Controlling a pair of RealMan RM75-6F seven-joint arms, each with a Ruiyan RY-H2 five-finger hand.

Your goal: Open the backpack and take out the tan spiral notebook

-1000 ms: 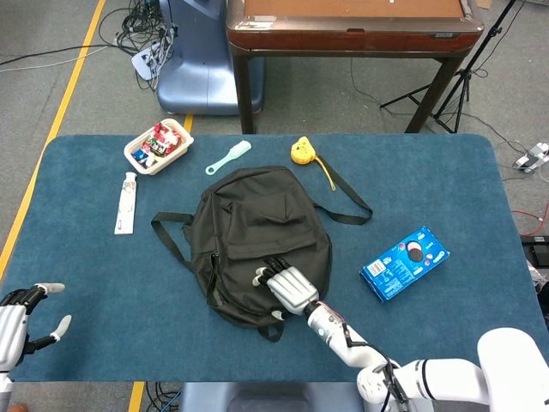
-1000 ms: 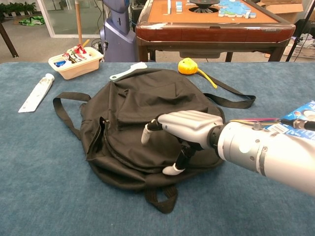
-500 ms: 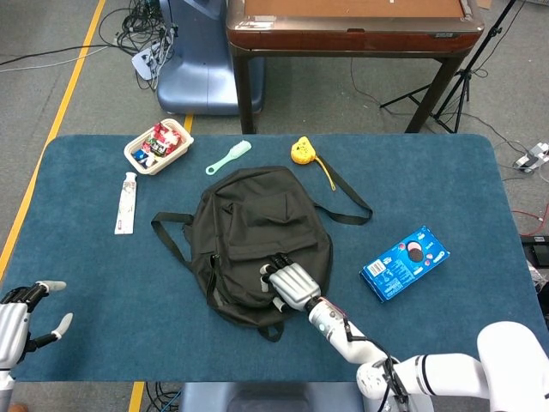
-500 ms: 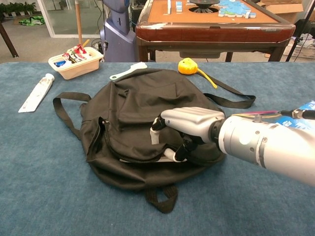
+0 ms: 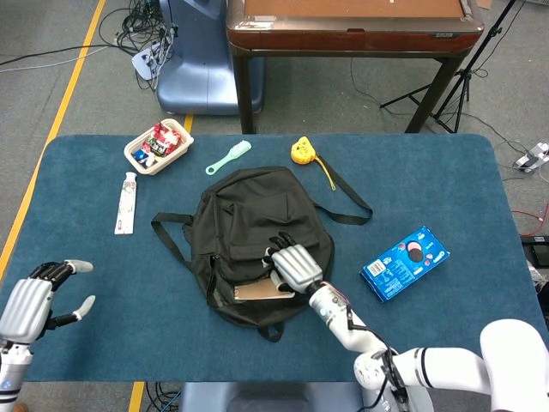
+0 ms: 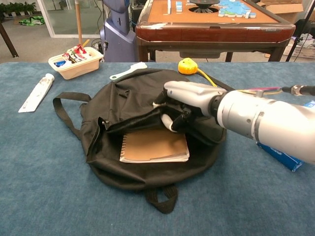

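Observation:
The black backpack [image 5: 249, 210] lies flat in the middle of the blue table. My right hand [image 5: 294, 266] grips the edge of its front flap [image 6: 133, 110] and holds it lifted back. Under the raised flap the tan spiral notebook [image 6: 155, 145] lies inside the open bag, its cover showing, also visible from the head view as the notebook [image 5: 262, 293]. In the chest view my right hand [image 6: 184, 101] sits just above the notebook's far edge without touching it. My left hand [image 5: 34, 296] hovers at the table's near left corner, fingers apart, holding nothing.
A cream basket [image 5: 135, 160] of small items, a white tube [image 5: 126, 202] and a teal brush [image 5: 228, 158] lie at the back left. A yellow tape measure [image 5: 300, 152] sits behind the bag. A blue box [image 5: 404, 263] lies to the right. Bag straps [image 5: 171, 232] trail left and right.
My right hand has pulled the flap up and toward the back of the bag, uncovering the tan notebook. My left hand has risen slightly and moved right.

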